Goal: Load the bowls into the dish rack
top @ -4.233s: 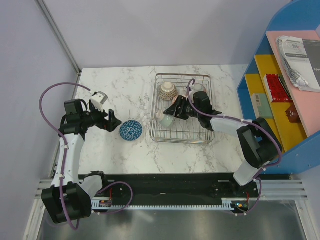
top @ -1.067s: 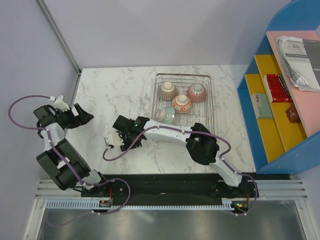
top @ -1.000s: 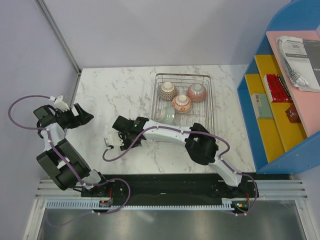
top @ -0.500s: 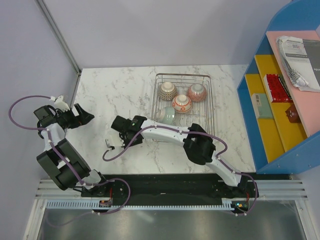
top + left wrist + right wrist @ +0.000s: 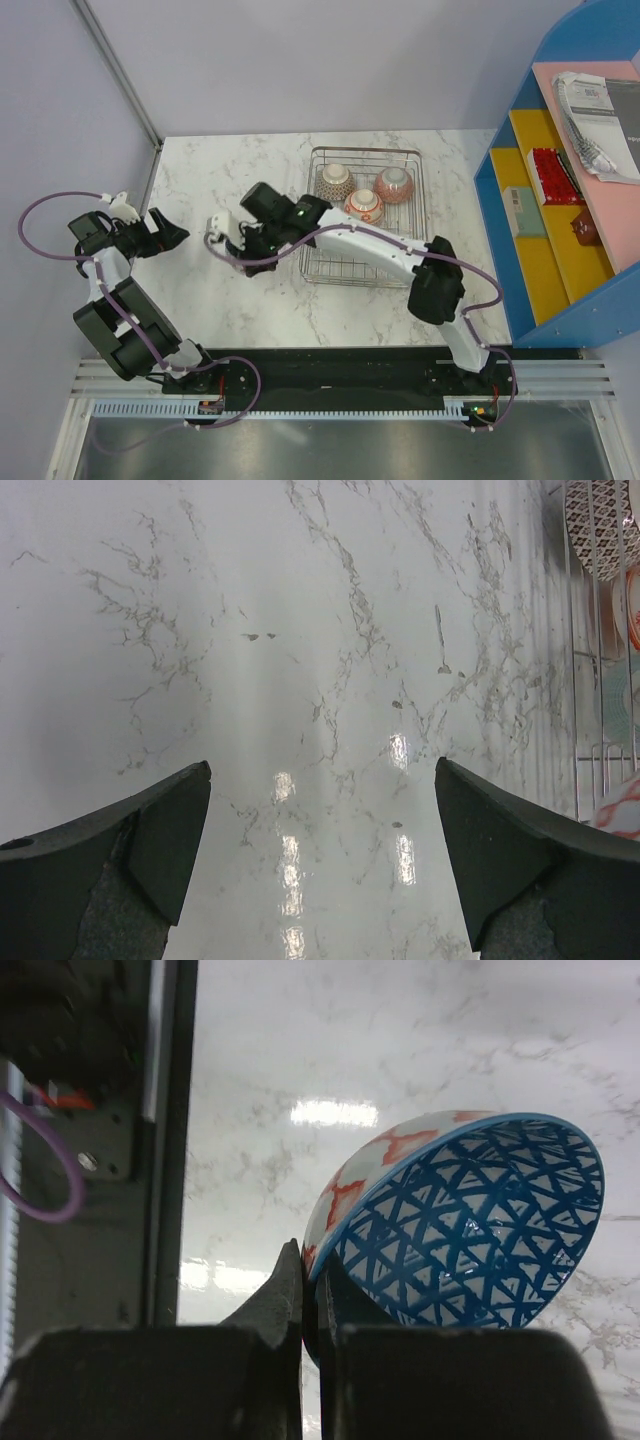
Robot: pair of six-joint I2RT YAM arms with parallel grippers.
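Where the marble table [image 5: 230, 180] spreads below the arms, the rack [image 5: 350, 268] stands on its right half, and 3 bowls [image 5: 337, 180] show in the rack's far end, pale bases up. The right arm reaches across the rack's near right corner. Just left of the rack, the right gripper [image 5: 310, 1260] is clamped on the rim of a tilted blue bowl [image 5: 470, 1230], lattice inside, orange-red on white outside. Well left of the rack, the left gripper [image 5: 320, 780] stands wide open over the marble

Robotics lab: 2 arms [image 5: 105, 275] [image 5: 370, 245] on aluminium rail [image 5: 570, 378].
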